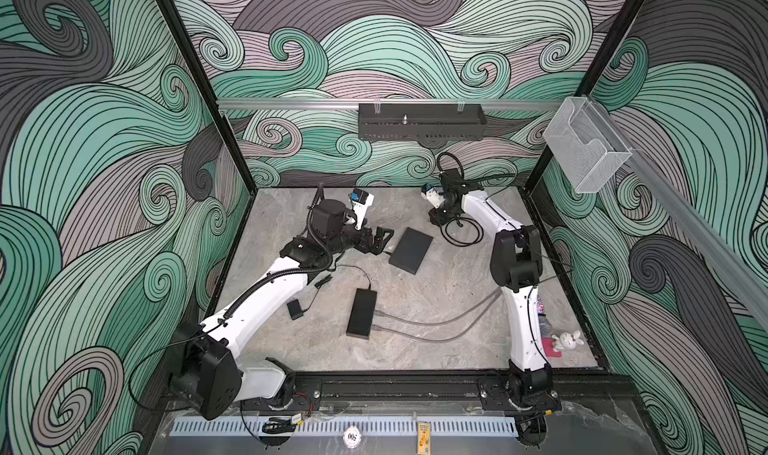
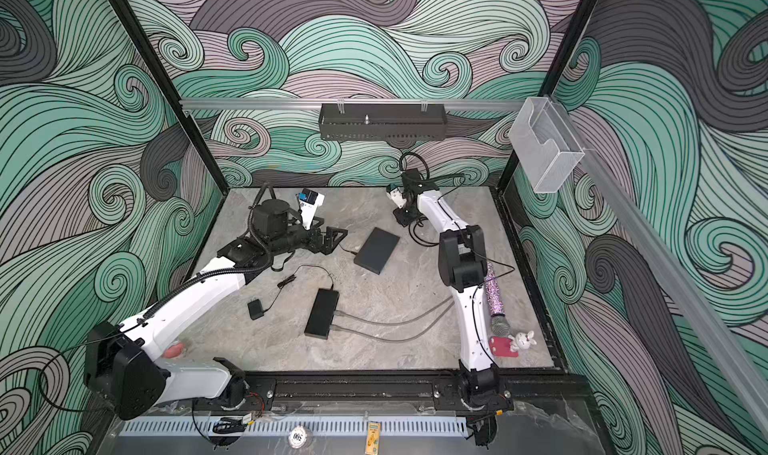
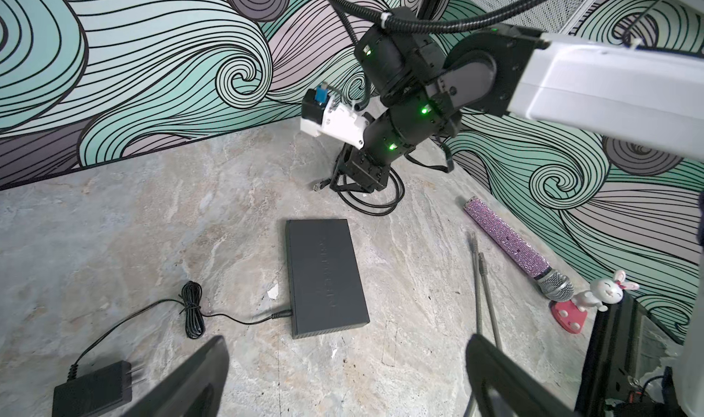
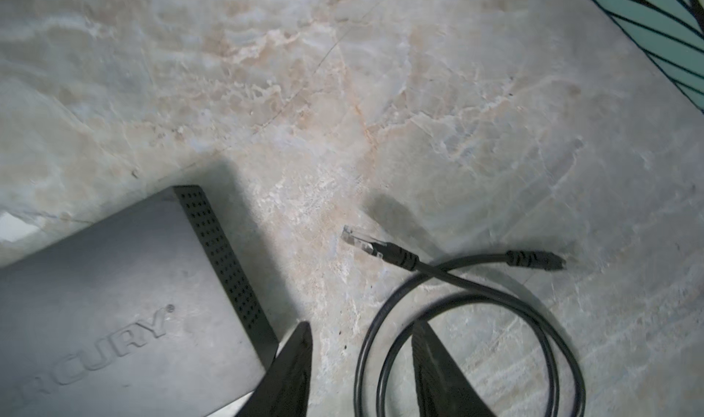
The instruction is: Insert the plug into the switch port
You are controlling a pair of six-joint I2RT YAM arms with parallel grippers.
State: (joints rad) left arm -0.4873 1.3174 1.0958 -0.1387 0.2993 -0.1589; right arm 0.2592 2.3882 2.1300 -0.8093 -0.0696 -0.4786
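The right gripper is low over the worktop near its back edge, towards the back right corner. Its jaws are parted and clamp nothing. In the right wrist view its fingers straddle a loop of the coiled black cable; whether either finger touches the cable I cannot tell. The plug, a clear connector on that cable's end, sticks up a little off the worktop just ahead of the fingertips and free of them. Just beside one finger is a corner of the flat dark-grey box, which lies near the middle of the worktop, between the two grippers.

The left gripper hangs over the worktop just left of that box, jaws spread wide and empty.

The switch port is on the right long side of the narrow black switch. The switch lies flat towards the front edge, a little left of centre and well apart from the plug. Two grey cables are plugged into the same side and trail towards the right edge. A small black adapter lies left of the switch. By the right edge, near the front corner, lie a glittery microphone and a white rabbit figure.
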